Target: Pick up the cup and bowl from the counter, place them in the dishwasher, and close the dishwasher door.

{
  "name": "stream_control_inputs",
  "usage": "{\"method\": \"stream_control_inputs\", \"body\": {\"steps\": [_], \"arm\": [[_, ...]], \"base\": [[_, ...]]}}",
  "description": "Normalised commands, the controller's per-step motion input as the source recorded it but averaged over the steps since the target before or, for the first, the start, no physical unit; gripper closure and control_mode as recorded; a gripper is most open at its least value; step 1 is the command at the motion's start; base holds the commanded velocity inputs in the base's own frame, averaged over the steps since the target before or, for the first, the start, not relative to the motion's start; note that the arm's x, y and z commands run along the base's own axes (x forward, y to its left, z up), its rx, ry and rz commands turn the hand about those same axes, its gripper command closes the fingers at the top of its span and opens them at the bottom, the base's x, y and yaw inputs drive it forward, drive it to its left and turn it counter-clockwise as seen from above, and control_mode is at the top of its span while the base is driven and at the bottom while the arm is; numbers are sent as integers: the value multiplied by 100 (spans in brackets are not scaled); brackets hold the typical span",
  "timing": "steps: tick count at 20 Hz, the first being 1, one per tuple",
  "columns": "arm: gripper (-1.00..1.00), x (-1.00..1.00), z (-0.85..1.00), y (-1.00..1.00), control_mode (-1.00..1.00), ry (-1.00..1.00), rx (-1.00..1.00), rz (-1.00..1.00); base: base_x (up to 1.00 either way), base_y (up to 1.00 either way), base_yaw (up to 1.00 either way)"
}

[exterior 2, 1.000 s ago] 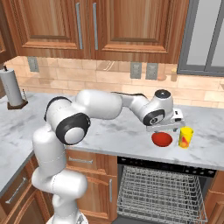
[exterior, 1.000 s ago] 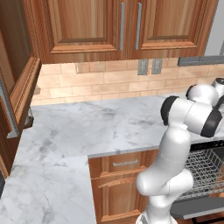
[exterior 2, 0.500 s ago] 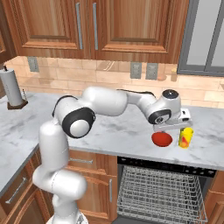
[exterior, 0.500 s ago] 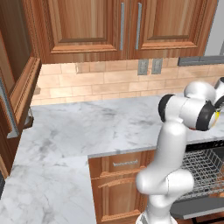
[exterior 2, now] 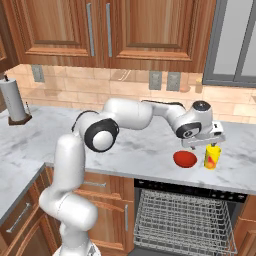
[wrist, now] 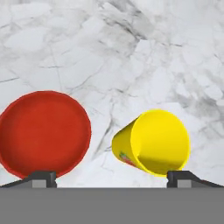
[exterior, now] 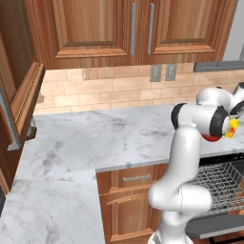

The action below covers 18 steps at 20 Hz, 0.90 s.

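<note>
Fingers: both tips (wrist: 41, 176) sit wide apart at the bottom of my hand view, nothing between them, nothing gripped.
Gripper: I see it (exterior 2: 209, 144) hanging just above the cup and the bowl, pointed down at the counter; from the left base camera the hand is mostly behind the arm's own joints.
Cup: yellow cup (wrist: 153, 142), open mouth facing my hand camera, a reddish mark low on its side; it stands on the counter near the front edge (exterior 2: 212, 156).
Bowl: red bowl (wrist: 43, 132) just beside the cup, a narrow strip of marble between them; upright on the counter (exterior 2: 185, 159).
Counter: white marble with grey veins (exterior 2: 140, 150), L-shaped, running round to the left (exterior: 71, 157).
Dishwasher: wire rack (exterior 2: 182, 220) is out below the counter edge, directly under the cup and bowl; I also see it at the right of the left base view (exterior: 219, 183).
Dishwasher door: grey panel folded down beneath the rack (exterior: 217, 226).
Paper towel roll: upright on its holder at the far left of the counter (exterior 2: 12, 100).
</note>
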Motion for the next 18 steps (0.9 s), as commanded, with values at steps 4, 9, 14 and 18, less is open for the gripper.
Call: {"method": "stream_control_inputs", "body": {"steps": [4,9,14,18], "arm": [[-100,34,-16,-10,-100,1,0,3],[-100,20,-26,-2,-100,1,0,4],[-100,5,-28,-6,-100,0,0,5],[-100,0,-19,-9,-100,0,0,3]], "base": [[0,0,0],[0,0,0],[0,0,0],[0,0,0]]}}
